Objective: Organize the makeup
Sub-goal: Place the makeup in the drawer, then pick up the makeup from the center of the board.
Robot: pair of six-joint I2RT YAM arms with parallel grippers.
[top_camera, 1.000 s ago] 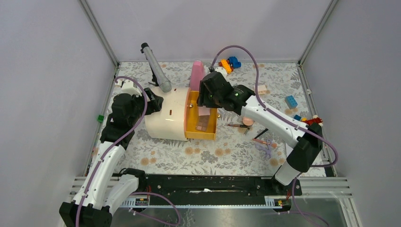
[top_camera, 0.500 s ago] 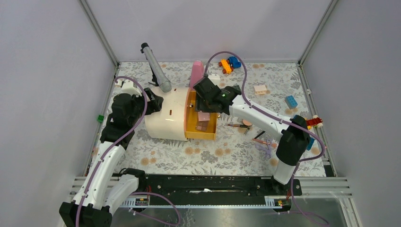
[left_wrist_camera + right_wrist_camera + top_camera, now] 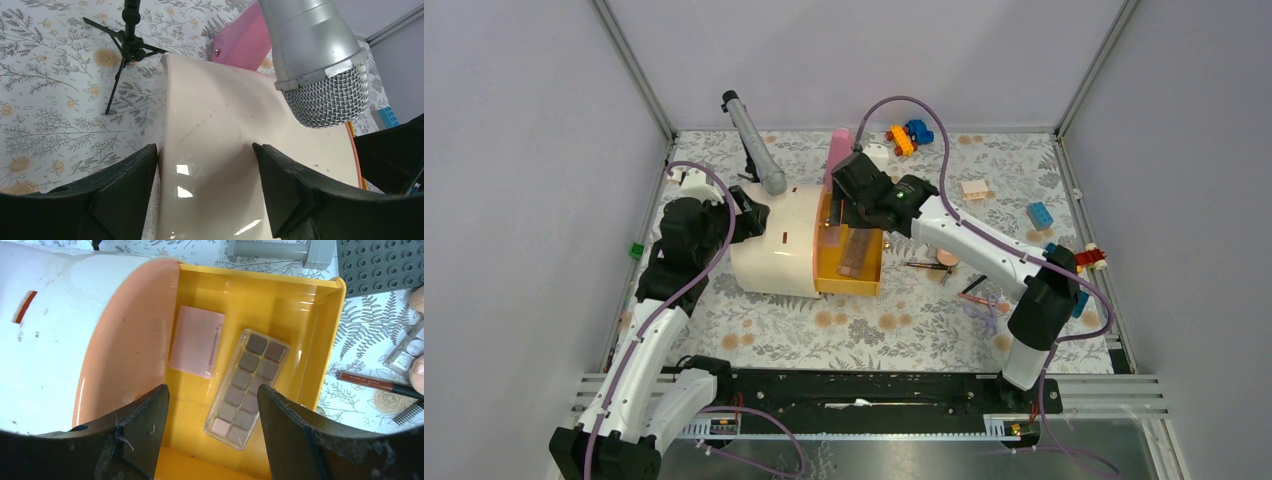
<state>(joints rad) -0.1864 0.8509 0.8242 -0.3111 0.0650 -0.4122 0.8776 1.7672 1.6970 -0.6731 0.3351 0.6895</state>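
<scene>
Yellow drawer (image 3: 849,288) of the cream organizer (image 3: 774,250) is lying open directly beneath the right jaws in the top view. The left jaws are straddling the organizer's other side.

On the left wrist, the jaws are standing wide apart around the organizer, probably steadying it; whether they are touching it I cannot tell.

On the right wrist, the jaws are hanging spread and empty. The pink square compact (image 3: 196,341) and eyeshadow palette (image 3: 247,386) are lying in the drawer between them. This drop-off looks done. The next move is calling for a reach to the lip pencil (image 3: 372,382), lying right of the jaws on the counter (image 3: 360,340).

Yellow drawer (image 3: 260,295) holding pale pink compact (image 3: 196,341) at nine o'clock, taupe-brown chequered palette (image 3: 247,387) at three; cream case (image 3: 215,150) gleaming; fern-and-rose table cover (image 3: 50,100) showing.
</scene>
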